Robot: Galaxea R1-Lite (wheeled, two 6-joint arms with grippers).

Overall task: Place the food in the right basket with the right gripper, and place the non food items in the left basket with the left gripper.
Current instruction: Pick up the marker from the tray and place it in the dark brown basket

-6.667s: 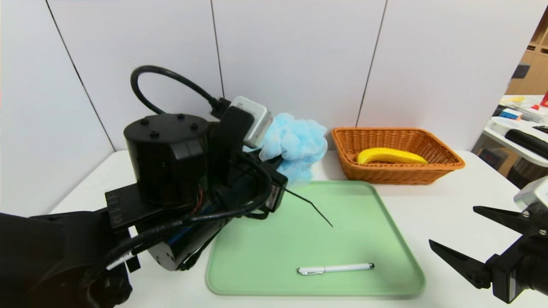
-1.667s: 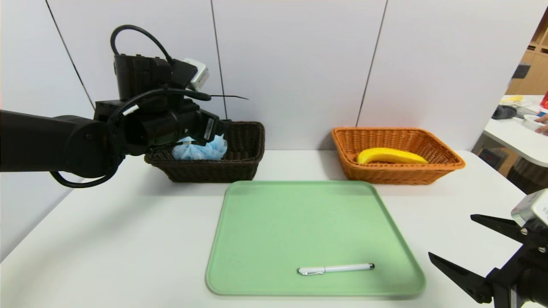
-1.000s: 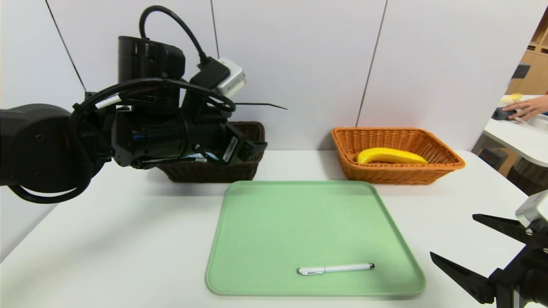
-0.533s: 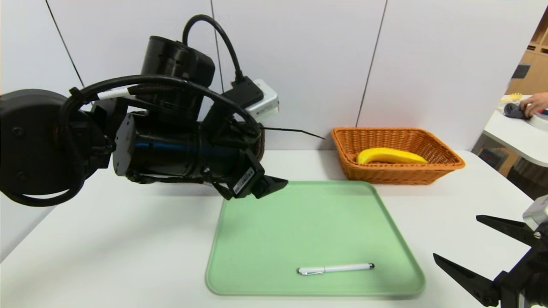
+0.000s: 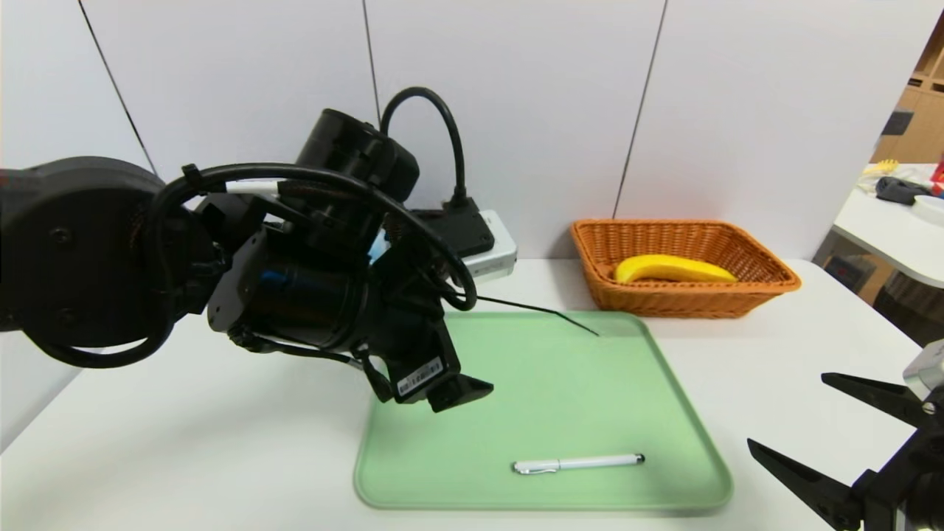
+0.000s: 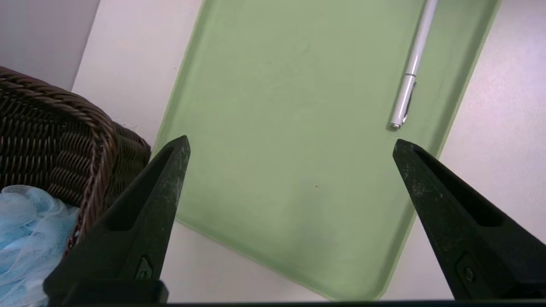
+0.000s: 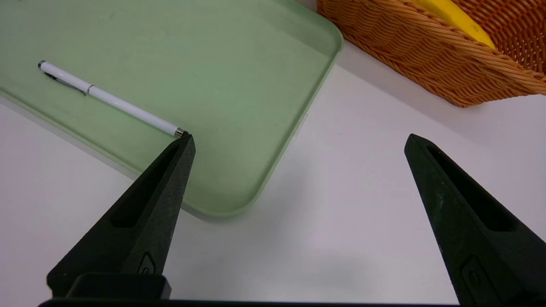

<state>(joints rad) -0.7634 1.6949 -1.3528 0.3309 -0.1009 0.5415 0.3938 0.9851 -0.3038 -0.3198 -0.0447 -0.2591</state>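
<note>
Swinging away from the dark basket (image 6: 96, 170), the left gripper (image 6: 291, 143) now hovers above the tray (image 6: 277, 149), fingers wide and empty; the pouf (image 6: 32, 243) lies basketed (banana (image 5: 675, 269) too, in the orange one (image 5: 686, 301)), so only the pen (image 5: 579, 464) remains, on the tray; the right gripper (image 5: 785, 409) waits beside it, spread, empty.

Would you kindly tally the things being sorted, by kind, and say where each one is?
Food: 1, the banana in the orange basket.
Bath: 1, the blue pouf in the dark basket.
Writing: 1, the pen on the tray.
Total: 3
</note>
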